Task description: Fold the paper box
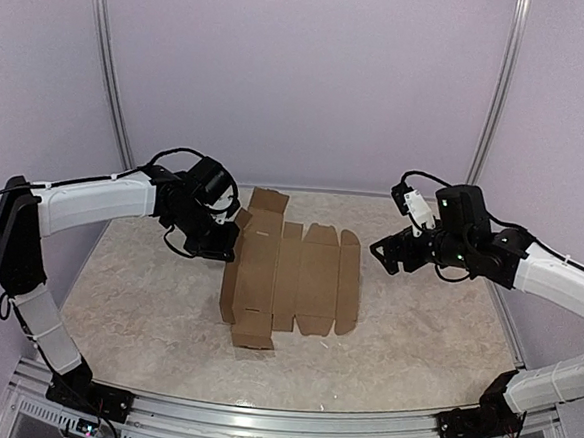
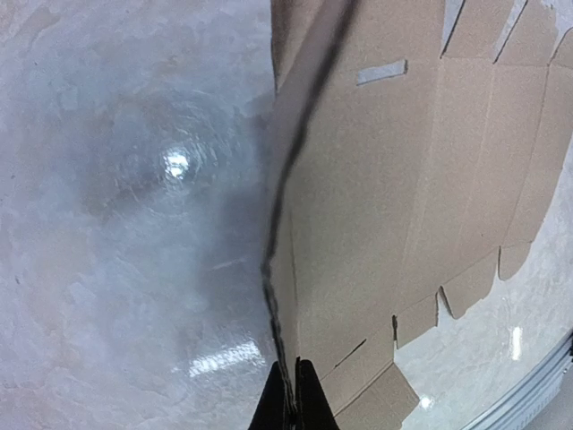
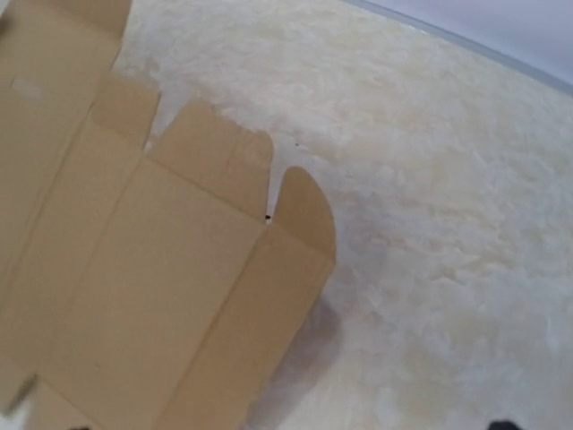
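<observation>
The paper box (image 1: pixel 288 277) is a flat brown die-cut sheet lying mid-table, with flaps and rounded tabs along its edges. My left gripper (image 1: pixel 227 243) is shut on the sheet's left edge, and the left panel stands lifted off the table. In the left wrist view the two black fingers (image 2: pixel 309 403) pinch the thin cardboard edge, and the rest of the sheet (image 2: pixel 421 179) spreads away to the right. My right gripper (image 1: pixel 383 253) hovers open just right of the sheet, apart from it. The right wrist view looks down on the sheet's rounded tab (image 3: pixel 304 215), with nothing between the jaws.
The table (image 1: pixel 414 338) is beige and marbled. A metal rail (image 1: pixel 288 419) runs along its near edge, where both arm bases are bolted. Pale purple walls close in the back and sides.
</observation>
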Action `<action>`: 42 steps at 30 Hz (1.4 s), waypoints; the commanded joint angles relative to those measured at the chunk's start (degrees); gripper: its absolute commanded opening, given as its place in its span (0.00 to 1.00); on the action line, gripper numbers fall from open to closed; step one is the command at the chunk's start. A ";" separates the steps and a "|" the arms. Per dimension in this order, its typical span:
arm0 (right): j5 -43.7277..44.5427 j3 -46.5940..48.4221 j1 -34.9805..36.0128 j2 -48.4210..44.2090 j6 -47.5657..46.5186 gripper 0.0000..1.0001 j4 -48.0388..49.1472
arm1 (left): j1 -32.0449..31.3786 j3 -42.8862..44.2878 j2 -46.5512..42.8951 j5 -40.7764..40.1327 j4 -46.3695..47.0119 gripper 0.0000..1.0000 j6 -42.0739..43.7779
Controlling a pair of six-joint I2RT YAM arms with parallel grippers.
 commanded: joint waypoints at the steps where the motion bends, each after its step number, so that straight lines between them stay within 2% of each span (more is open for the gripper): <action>1: -5.63 2.36 0.64 2.40 -9.84 0.94 1.49 | -0.36 8.83 3.99 -12.53 -10.89 0.00 7.08; 6: -8.36 6.36 0.61 6.78 -14.72 0.92 1.45 | -2.10 21.40 10.62 -23.76 -18.52 0.00 11.11; 13: -5.08 12.16 0.62 10.86 -15.12 0.92 -0.81 | -3.84 34.83 20.21 -33.85 -23.86 0.00 18.57; 17: 0.11 13.15 0.60 11.44 -13.89 0.92 -3.20 | -5.42 36.90 22.25 -37.53 -21.18 0.00 24.89; 24: 6.16 12.33 0.65 9.72 -11.48 0.92 -7.41 | -9.55 35.50 24.45 -43.58 -12.50 0.00 38.41; 28: 7.74 10.00 0.60 7.34 -10.27 0.92 -9.02 | -10.67 37.37 25.62 -41.23 -10.53 0.00 42.33; 33: 8.90 5.40 0.47 2.94 -8.91 0.92 -8.93 | -13.27 30.55 23.93 -40.79 -0.78 0.00 54.07; 42: 5.28 -1.29 0.52 -5.51 -6.17 0.92 -7.78 | -15.50 32.73 25.15 -31.60 -1.24 0.11 61.01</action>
